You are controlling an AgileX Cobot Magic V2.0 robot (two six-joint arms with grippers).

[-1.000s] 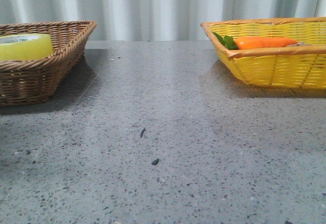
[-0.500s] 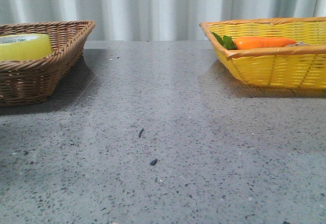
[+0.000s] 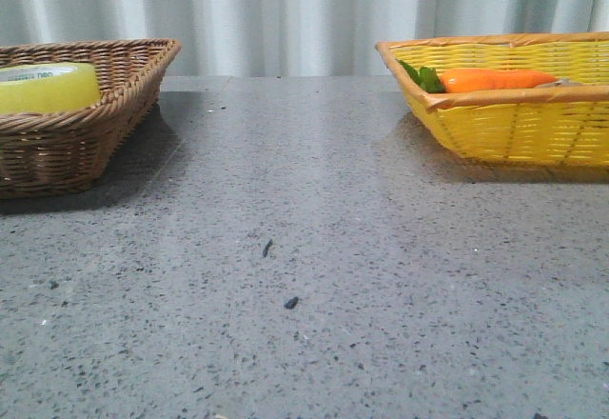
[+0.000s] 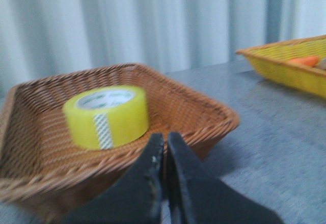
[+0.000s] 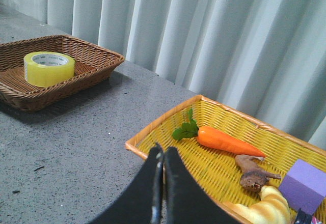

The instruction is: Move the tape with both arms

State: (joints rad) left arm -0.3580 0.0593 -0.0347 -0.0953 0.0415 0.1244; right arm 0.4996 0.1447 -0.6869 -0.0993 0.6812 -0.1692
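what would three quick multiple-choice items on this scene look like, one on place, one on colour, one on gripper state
1. Where is the tape?
A. in the brown basket
B. in the yellow basket
C. on the bare table

2. What colour is the block in the yellow basket?
A. green
B. purple
C. red

3. How do the left gripper and right gripper stand?
A. both wide open
B. one holds the tape
C. both shut, empty

Answers: 1 A, the roll lies flat inside the wicker; 2 B, it is lilac in the right wrist view; 3 C, each pair of fingers meets with nothing between.
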